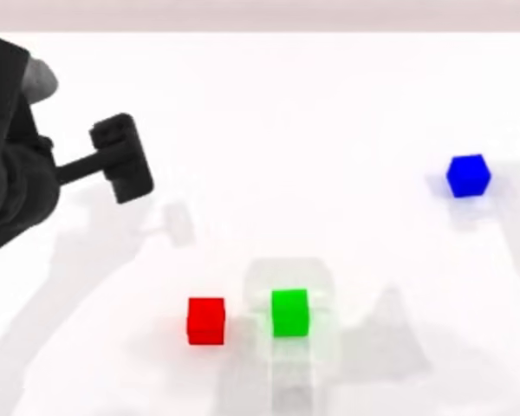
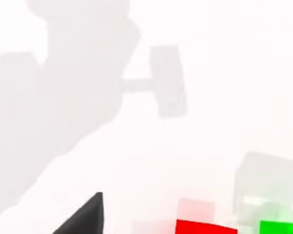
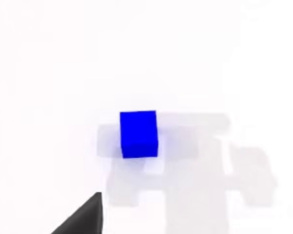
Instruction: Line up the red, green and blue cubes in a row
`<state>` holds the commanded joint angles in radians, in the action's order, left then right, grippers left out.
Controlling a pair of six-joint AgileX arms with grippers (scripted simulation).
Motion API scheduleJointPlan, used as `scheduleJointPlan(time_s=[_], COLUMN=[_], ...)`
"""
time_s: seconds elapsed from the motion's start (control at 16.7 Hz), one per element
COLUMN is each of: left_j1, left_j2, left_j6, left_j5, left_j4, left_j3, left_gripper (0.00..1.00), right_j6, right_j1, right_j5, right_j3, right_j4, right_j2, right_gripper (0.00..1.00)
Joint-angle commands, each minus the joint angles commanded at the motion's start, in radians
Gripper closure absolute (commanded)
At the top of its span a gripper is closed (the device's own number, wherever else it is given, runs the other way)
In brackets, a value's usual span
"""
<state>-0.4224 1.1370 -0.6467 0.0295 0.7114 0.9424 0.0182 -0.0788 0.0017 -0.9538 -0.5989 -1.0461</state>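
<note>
The red cube [image 1: 206, 321] and the green cube [image 1: 289, 312] sit side by side near the table's front, a small gap between them. The blue cube [image 1: 468, 176] rests alone at the far right. My left gripper [image 1: 121, 159] hangs at the upper left, well away from the red cube, open and empty. In the left wrist view, the red cube [image 2: 205, 227] and green cube [image 2: 281, 227] show at the picture's edge, beyond one dark fingertip [image 2: 88, 217]. My right arm is out of the top view. Its wrist view shows the blue cube [image 3: 138, 134] ahead of one fingertip [image 3: 90, 214], apart from it, with nothing held.
The white table [image 1: 329, 113] carries only faint grey shadows, one of them around the green cube. Its far edge [image 1: 260, 33] runs along the back. My left arm's dark body [image 1: 9, 147] fills the upper left corner.
</note>
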Motion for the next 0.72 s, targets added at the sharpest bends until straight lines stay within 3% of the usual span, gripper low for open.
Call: scheduleJointPlan(time_s=[0.36, 0.72], left_j1=[0.231, 0.388], left_j2=[-0.573, -0.979], left_j6=[0.258, 0.521], left_j5=[-0.003, -0.019], left_j4=[-0.326, -0.596], left_j3=[-0.488, -0.824], left_gripper=[0.00, 0.00], right_j6=[0.008, 0.018], right_j1=[-0.040, -0.070], right_j5=[0.005, 0.006], right_j3=[-0.563, -1.007], right_j4=[-0.373, -0.643], right_j2=[-0.667, -1.145], right_gripper=[0.00, 0.00])
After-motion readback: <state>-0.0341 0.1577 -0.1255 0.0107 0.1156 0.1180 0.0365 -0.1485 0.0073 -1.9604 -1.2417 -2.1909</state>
